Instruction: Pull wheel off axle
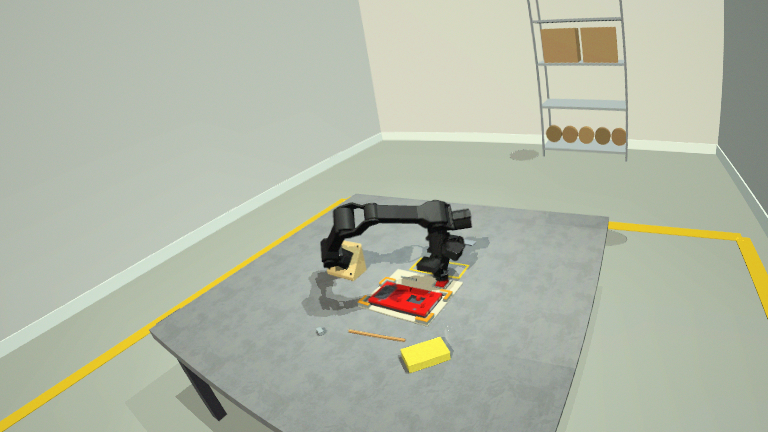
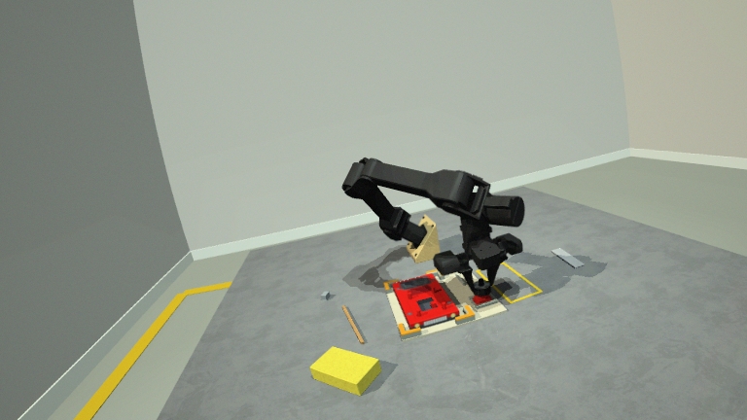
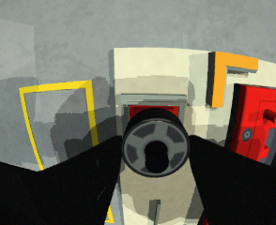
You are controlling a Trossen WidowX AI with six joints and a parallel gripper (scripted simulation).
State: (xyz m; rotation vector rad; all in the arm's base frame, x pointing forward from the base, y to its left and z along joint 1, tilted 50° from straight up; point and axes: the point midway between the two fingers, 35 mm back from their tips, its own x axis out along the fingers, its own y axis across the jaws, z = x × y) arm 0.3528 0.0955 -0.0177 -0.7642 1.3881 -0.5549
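The dark wheel with a grey spoked face (image 3: 132, 142) (image 2: 481, 290) sits low over a small red base (image 1: 441, 284) (image 2: 481, 300) (image 3: 133, 112) on the cream board. The upright axle's dark end (image 3: 156, 158) shows in the wheel's hub in the wrist view. My gripper (image 1: 441, 278) (image 2: 481, 286) (image 3: 155, 142) points down and is shut on the wheel, one finger at each side. In the top view the fingers mostly hide the wheel. The marked area is a yellow outline (image 1: 467, 270) (image 2: 523, 277) (image 3: 55, 85) on the table beside the board.
The cream board (image 2: 495, 308) (image 3: 152, 61) also holds a red chassis plate (image 1: 396, 300) (image 2: 406, 297) (image 3: 265, 98) between orange corner pieces. A yellow block (image 1: 424, 355) (image 2: 343, 368), an orange stick (image 1: 376, 335) (image 2: 353, 325), a small grey piece (image 1: 320, 331) (image 2: 325, 296) and a grey strip (image 2: 567, 258) lie around.
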